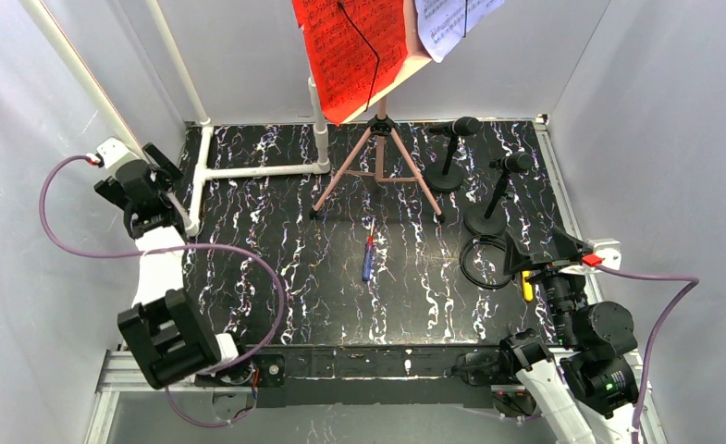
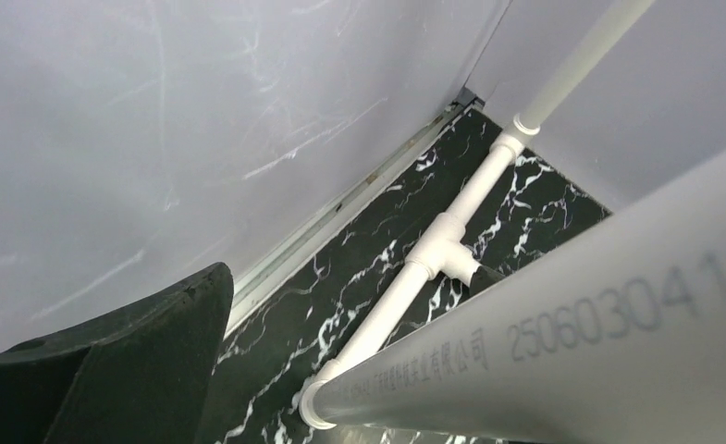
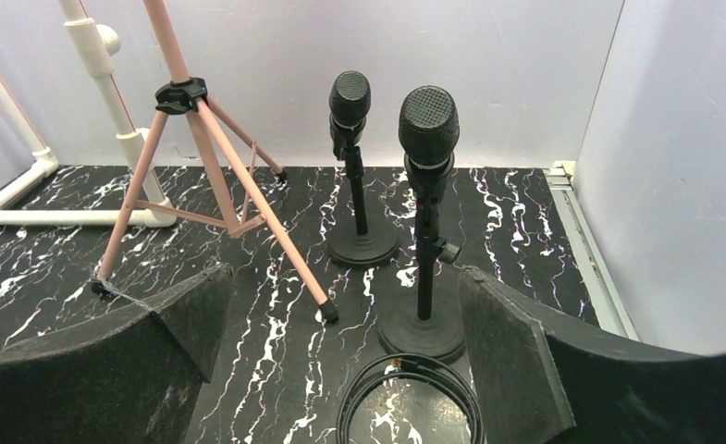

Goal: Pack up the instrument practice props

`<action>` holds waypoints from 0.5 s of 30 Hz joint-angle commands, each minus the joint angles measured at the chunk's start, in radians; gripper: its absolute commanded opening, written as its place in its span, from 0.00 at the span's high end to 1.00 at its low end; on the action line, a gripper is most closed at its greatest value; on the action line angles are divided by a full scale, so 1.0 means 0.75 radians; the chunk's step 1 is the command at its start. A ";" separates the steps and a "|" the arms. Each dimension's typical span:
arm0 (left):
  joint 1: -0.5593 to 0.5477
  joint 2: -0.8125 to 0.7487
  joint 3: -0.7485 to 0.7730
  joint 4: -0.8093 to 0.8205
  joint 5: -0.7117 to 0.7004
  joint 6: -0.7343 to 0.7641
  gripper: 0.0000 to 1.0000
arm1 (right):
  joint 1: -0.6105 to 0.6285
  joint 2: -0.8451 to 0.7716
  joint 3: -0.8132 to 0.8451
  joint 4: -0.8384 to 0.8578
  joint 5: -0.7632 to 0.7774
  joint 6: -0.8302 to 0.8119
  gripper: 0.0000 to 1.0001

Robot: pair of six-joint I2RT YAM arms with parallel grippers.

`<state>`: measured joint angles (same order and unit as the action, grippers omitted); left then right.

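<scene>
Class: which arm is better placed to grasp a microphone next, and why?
Right. The open right gripper faces the nearer microphone directly; the left gripper sits far away, by the white pipe frame.

White pipe frame (image 1: 257, 171), far left of the black desk (image 1: 276, 277). Blue-red screwdriver (image 1: 368, 258) at centre; coiled cable (image 1: 463, 262) right.

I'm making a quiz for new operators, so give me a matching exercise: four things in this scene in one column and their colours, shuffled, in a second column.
Things:
1. tripod legs
2. pipe frame
3. left sheet on the rack
4. coiled cable

Colours:
A. white
B. black
C. pink
D. red

Pairs: 1-C, 2-A, 3-D, 4-B
</scene>
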<state>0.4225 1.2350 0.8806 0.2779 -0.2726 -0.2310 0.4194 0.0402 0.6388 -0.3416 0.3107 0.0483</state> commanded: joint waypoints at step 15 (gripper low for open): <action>0.083 0.162 0.236 0.014 0.209 0.070 0.02 | 0.010 0.052 0.016 0.034 -0.053 -0.021 0.01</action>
<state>0.4847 1.4513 1.0718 0.2947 -0.1226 -0.2123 0.4213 0.0563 0.6388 -0.3420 0.2840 0.0456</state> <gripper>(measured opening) 0.982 0.984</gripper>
